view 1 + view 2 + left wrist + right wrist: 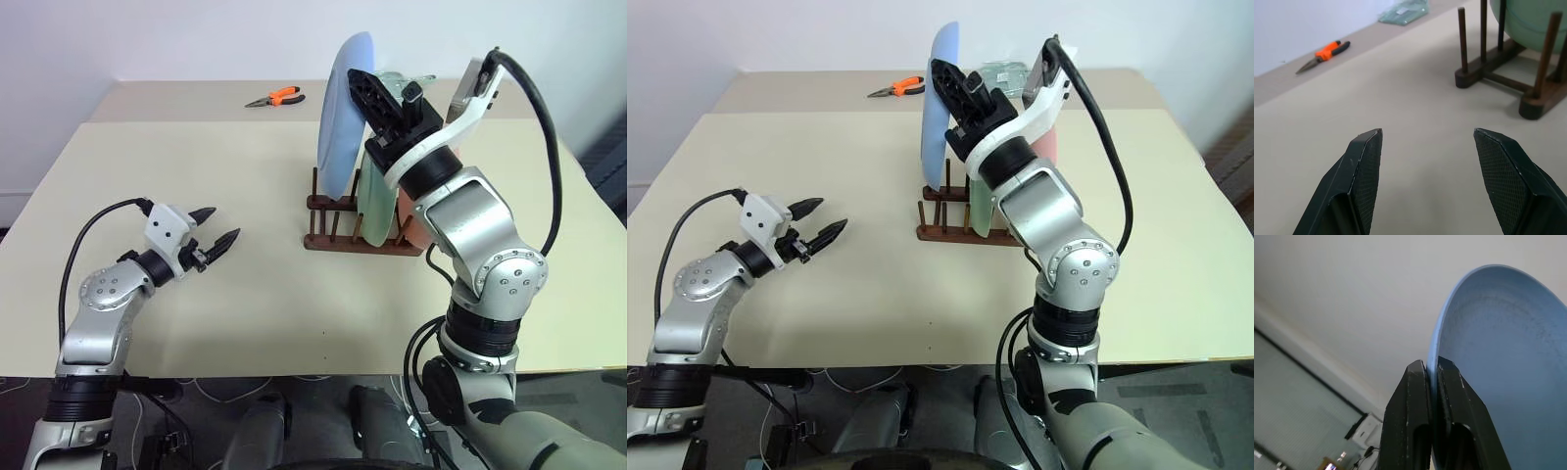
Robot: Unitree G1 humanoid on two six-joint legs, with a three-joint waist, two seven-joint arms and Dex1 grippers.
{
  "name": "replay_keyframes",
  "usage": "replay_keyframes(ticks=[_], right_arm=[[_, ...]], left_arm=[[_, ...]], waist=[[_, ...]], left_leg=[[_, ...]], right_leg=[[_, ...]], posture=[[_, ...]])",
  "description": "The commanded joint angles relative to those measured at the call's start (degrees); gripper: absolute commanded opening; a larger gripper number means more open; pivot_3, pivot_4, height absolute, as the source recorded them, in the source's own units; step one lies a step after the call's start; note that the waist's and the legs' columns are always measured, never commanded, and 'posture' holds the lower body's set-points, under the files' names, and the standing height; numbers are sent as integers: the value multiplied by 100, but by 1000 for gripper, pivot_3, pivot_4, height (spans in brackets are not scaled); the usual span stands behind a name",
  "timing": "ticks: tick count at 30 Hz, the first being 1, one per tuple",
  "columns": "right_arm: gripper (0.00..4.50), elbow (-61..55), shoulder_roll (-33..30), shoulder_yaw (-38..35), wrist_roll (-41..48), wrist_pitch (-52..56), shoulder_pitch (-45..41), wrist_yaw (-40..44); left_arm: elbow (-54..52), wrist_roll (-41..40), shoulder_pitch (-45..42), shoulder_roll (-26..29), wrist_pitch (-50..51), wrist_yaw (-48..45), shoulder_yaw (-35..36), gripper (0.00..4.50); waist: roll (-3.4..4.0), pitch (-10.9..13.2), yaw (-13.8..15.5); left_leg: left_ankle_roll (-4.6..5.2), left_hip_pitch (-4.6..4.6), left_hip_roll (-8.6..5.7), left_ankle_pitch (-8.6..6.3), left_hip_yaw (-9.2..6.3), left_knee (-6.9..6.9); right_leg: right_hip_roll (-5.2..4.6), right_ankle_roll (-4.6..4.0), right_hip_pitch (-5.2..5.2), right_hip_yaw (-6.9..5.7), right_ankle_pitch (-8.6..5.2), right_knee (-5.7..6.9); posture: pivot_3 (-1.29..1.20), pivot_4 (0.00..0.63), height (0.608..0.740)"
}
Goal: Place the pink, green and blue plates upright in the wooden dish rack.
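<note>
Bare table [245, 294] lies broad between the left gripper [217, 227], jaws spread, and the rack [338, 233]. The rack's right-hand slots are blocked by the green plate [375, 211] and pink plate [1046, 147]; over its far pegs hangs the blue plate [343, 113], pinched by the right gripper [367, 88]. Pliers [275, 98] lie well apart at the far edge.

Matte blue plate [1508, 362], wooden rack [338, 240]

Legible markings: none.
No text, label, brand, number or sign could be read on any surface in the four views.
</note>
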Motion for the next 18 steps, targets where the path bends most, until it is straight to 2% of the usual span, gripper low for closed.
replay_keyframes(ticks=[1,11,14,18], right_arm=[[28,-129,75,76,198,-101,-24,-171],[28,320,121,94,230,-172,-50,-455],[996,635,35,99,52,-102,-123,-365],[2932,733,-395,317,-433,210,-394,306]], left_arm=[[-289,-37,15,-25,59,41,39,3044],[-350,4,-184,-162,274,31,-129,3044],[-382,10,-212,-191,309,39,-190,3044],[-408,3,-187,-223,319,35,-221,3044]], waist=[[0,0,-13],[0,0,-8],[0,0,-13],[3,2,-14]], left_leg=[[0,0,2,0,0,-1],[0,-1,2,0,3,1],[0,0,2,0,4,2],[0,-1,2,0,5,1]], right_leg=[[2,0,-1,0,0,2],[4,0,-1,0,0,1],[4,0,-1,1,0,0],[5,0,-2,1,0,1]], posture=[[0,150,740],[0,150,740],[0,150,740],[0,150,740]])
